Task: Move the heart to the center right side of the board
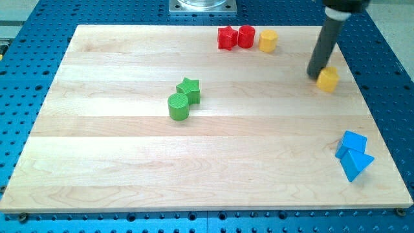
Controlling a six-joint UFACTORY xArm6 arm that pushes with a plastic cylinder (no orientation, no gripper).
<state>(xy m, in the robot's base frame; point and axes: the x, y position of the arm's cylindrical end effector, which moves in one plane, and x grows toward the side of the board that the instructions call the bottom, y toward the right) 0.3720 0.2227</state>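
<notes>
A yellow block (328, 79) lies near the board's right edge, in the upper part of the view; it may be the heart, but its shape is hard to make out. My tip (317, 75) stands right at this block's left side, touching or nearly touching it. The dark rod rises from there toward the view's top right. A second yellow block (268, 40) lies at the board's top edge, to the upper left of my tip.
A red star (226, 37) and a red cylinder (246, 35) sit together at the top edge, left of the second yellow block. A green star (189, 88) and a green cylinder (178, 106) touch near the middle. Two blue blocks (351, 142) (356, 164) lie at the lower right edge.
</notes>
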